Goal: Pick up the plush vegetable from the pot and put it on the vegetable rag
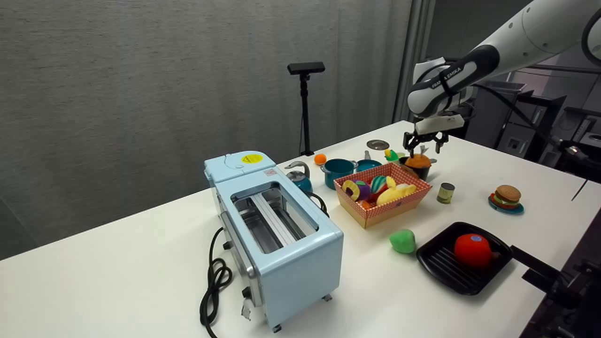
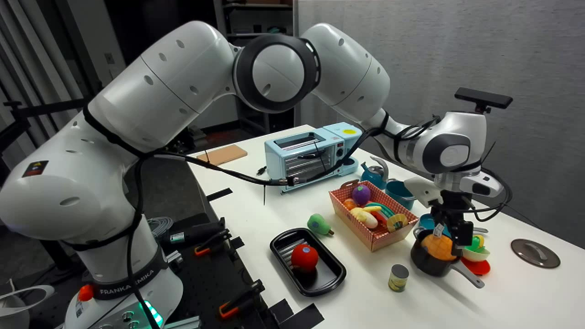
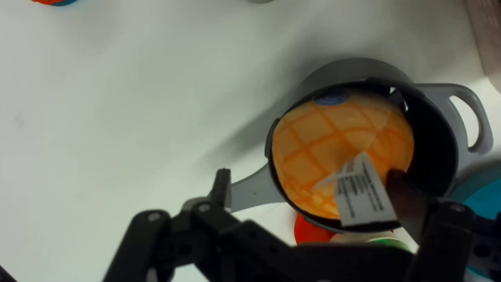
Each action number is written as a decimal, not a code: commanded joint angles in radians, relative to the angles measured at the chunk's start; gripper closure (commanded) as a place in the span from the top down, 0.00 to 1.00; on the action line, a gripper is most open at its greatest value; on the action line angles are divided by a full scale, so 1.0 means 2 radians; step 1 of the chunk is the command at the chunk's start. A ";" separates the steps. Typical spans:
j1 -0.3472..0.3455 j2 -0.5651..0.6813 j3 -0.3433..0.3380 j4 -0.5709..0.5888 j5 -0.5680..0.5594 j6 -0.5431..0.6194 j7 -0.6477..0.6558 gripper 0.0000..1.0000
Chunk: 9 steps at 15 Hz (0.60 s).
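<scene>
Round, orange, lattice-patterned plush vegetable (image 3: 336, 143), seated inside the round black pot (image 3: 354, 69). Its white printed tag (image 3: 364, 197), if pinched, could weaken the grip. Black two-fingered gripper (image 3: 310, 174), spread wide, empty: one finger (image 3: 223, 184), seemingly outside the pot, could strike it on closing.

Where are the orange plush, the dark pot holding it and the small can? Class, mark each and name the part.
Orange plush (image 3: 336, 141), in the wrist view: its crisscrossed surface.
Dark pot (image 2: 426, 264), in an exterior view: its outer wall.
Small can (image 2: 397, 280), in an exterior view: its labelled side.
</scene>
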 commanded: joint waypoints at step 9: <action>0.016 0.047 -0.024 0.057 -0.019 -0.042 0.010 0.66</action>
